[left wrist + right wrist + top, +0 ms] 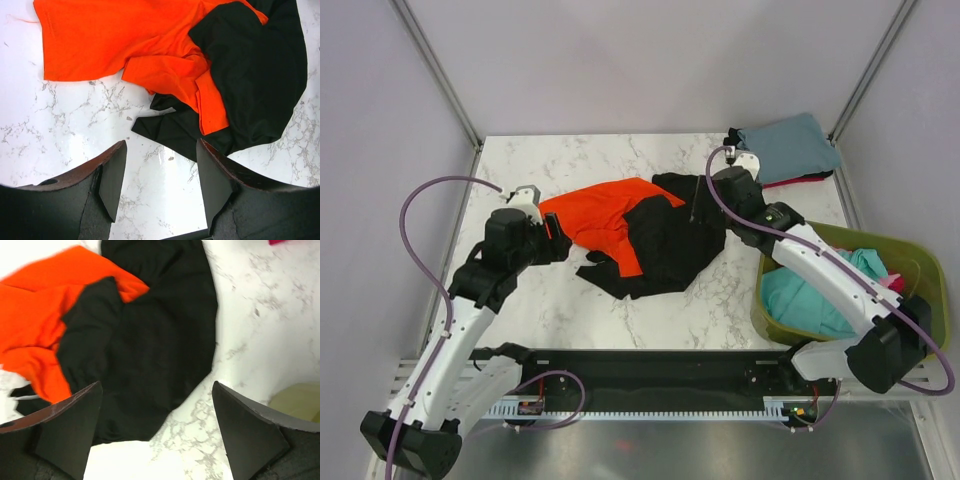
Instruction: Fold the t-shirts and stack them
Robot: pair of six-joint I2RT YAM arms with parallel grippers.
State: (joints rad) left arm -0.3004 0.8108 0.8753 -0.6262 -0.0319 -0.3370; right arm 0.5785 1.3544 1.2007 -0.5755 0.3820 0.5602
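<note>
A crumpled bright orange t-shirt [605,213] lies mid-table, partly under a crumpled black t-shirt [665,245]. My left gripper [555,228] hovers at the orange shirt's left edge, open and holding nothing. In the left wrist view that gripper [161,145] is over bare marble, with the orange shirt [110,40] and black shirt [250,65] ahead. My right gripper [705,205] is above the black shirt's right side, jaws wide open and empty. The right wrist view has the gripper [156,385] over the black shirt [155,340], the orange one [35,325] to its left.
A folded grey-blue t-shirt [790,145] tops a small stack with a red one [800,181] beneath, at the back right corner. An olive-green basket [910,250] at the right edge holds a teal shirt [800,300] and something pink [895,283].
</note>
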